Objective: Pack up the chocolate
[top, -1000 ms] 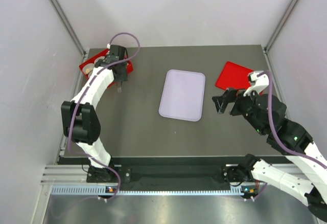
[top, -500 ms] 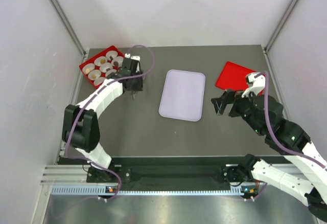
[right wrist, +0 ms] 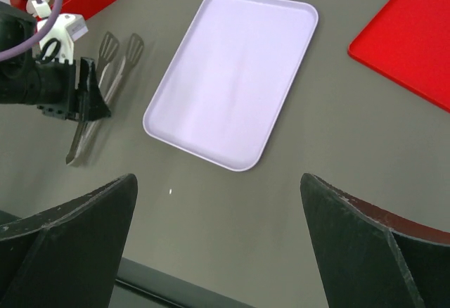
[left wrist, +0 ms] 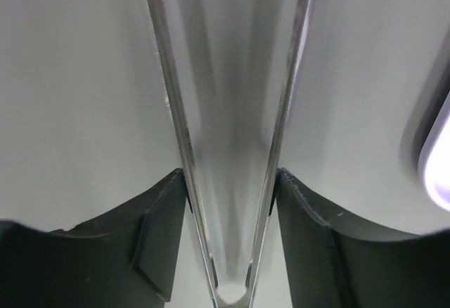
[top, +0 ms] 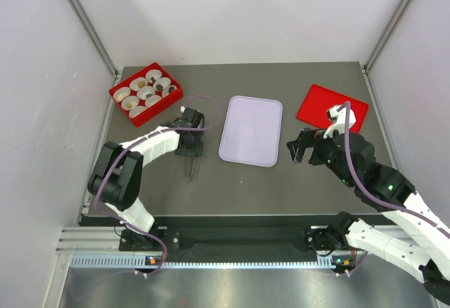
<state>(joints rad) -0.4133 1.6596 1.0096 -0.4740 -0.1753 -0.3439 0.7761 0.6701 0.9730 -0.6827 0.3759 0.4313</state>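
Note:
The chocolate [top: 143,82] shows as tiny brown and caramel bits inside white paper cups in the red box [top: 121,101] at the back left. My left gripper [top: 190,148] is low over the table between the box and the lavender tray [top: 251,130]. It is opening around metal tongs [top: 189,169] that lie along the table. In the left wrist view both fingers [left wrist: 162,216] press the spread arms of the tongs [left wrist: 176,111]. In the right wrist view, the tongs [right wrist: 116,55] lie left of the tray [right wrist: 232,76]. My right gripper [right wrist: 218,181] hovers open and holds nothing.
A flat red lid [top: 320,100] lies at the back right, behind my right gripper [top: 297,146]. The dark table's front edge [right wrist: 176,290] runs just below the right fingers. The enclosure's pale walls stand close on both sides.
My left arm has swung from the red box toward the near right and come down with the tongs on the table; its jaws have widened. The right gripper came down slightly.

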